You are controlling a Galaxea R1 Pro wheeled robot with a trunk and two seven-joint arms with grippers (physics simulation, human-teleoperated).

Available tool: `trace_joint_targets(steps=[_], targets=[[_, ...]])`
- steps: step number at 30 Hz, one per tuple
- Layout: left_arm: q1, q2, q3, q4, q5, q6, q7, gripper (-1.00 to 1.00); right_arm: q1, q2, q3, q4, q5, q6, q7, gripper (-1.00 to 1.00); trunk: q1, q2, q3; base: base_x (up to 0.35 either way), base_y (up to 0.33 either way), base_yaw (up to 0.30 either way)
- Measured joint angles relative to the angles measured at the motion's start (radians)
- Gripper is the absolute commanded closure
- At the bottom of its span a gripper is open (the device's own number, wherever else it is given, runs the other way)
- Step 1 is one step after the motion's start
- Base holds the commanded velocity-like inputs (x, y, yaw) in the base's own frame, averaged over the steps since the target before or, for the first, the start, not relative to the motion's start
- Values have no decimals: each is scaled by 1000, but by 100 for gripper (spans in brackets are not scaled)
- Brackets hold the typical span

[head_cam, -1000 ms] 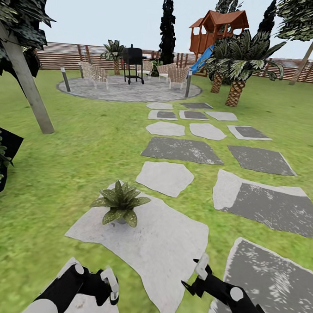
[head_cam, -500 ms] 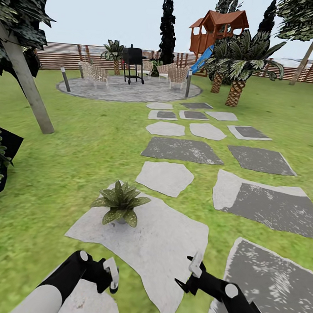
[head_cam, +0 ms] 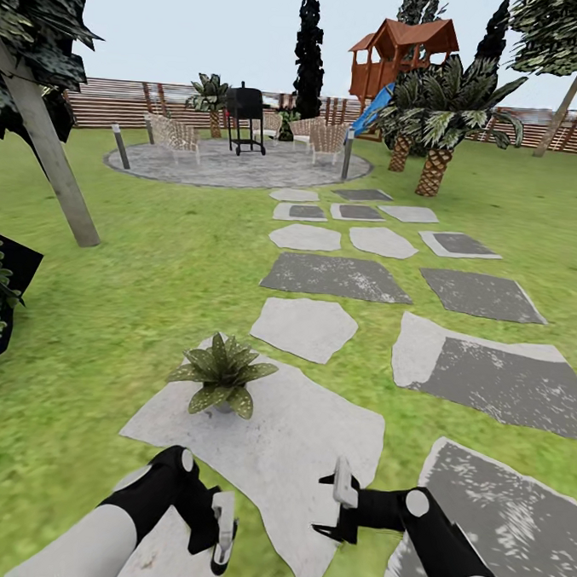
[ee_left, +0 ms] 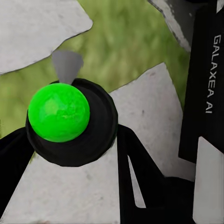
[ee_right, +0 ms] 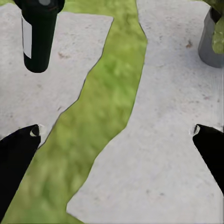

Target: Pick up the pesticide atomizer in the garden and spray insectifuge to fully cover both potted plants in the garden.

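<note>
**A:** Biggest things first: where does everything sit?

**B:** From the head view the lawn [head_cam: 153, 272] runs out to the fence [head_cam: 112, 98], with the round patio [head_cam: 211, 166] far off at 12 o'clock. A trail of slabs leads back from there. The large pale slab [head_cam: 296, 443] lies just ahead of the arms. One potted plant [head_cam: 223, 374] stands on that slab's edge at about 11 o'clock from the grippers, upright in its grey pot.

**A:** And the grippers?

**B:** The right gripper [head_cam: 325, 504] is spread wide and carries nothing. Its fingertips [ee_right: 32, 133] stand well apart over bare stone and a strip of grass. The left gripper [head_cam: 217, 545] points down at 6 o'clock, and I cannot tell how far its fingers are parted.

**A:** Where is the atomizer?

**B:** My best guess is the green-domed thing [ee_left: 58, 112] in a black collar with a small grey cone, right in front of the left wrist camera. Whether the fingers actually grip it I cannot tell.

**A:** How would it handle?

**B:** Probably light, stiff and smooth, so a bit slippery. I'd take it around the body below the collar, so that the cone is left free and the trigger can be reached.

**A:** Anything unclear?

**B:** The dark cylinder [ee_right: 37, 35] with a white band could be a bottle or a finger. The right wrist view cuts off the pot at its edge, and I cannot say where the second plant stands
</note>
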Motion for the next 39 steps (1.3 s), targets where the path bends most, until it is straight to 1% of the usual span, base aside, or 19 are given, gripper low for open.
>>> trace_joint_targets(steps=[3,4,5,7,8,9,11,13,17,24,26,30,35,39], targets=[[-1,-4,-2,-17,0,2,-2,100,-4,3,1,0,0,0,2,100,0,0,0,0,0,0],[-1,-6,-6,-22,-1,3,-1,100,-7,5,2,-1,0,0,4,100,0,0,0,0,0,0],[-1,-11,-20,-25,-1,5,-1,100,-14,9,4,-1,-1,0,16,100,0,0,0,0,0,0],[-1,-16,-52,-27,-2,8,-1,100,-30,35,28,-1,-1,-1,57,100,0,0,0,0,0,0],[-1,-18,-63,-27,-2,10,-1,100,-36,56,40,-1,0,-1,74,100,0,0,0,0,0,0],[-1,-18,-66,-28,-3,11,-1,100,-37,64,43,-2,0,-1,78,100,0,0,0,0,0,0],[-1,-19,-69,-29,-3,13,5,100,-39,70,46,-4,0,-1,81,100,0,0,0,0,0,0],[-1,-33,-68,-37,-2,15,11,100,-44,84,47,-18,0,-1,82,100,0,0,0,0,0,0],[-1,-57,-68,-69,-2,17,15,100,-46,100,48,-28,0,-1,83,100,0,0,0,0,0,0],[-1,-71,-65,-111,5,20,20,100,-46,106,49,-30,0,-1,83,100,0,0,0,0,0,0],[-1,-80,-65,-114,5,34,27,100,-46,106,49,-29,0,-1,83,100,0,0,0,0,0,0],[0,-84,-65,-114,8,44,57,100,-46,106,49,-29,0,-1,83,100,0,0,0,0,0,0],[1,-91,-64,-114,10,45,61,100,-46,106,49,-29,0,-1,83,100,0,0,0,0,0,0],[2,-105,-64,-113,12,44,60,100,-46,106,49,-29,0,-1,83,100,0,0,0,0,0,0]])
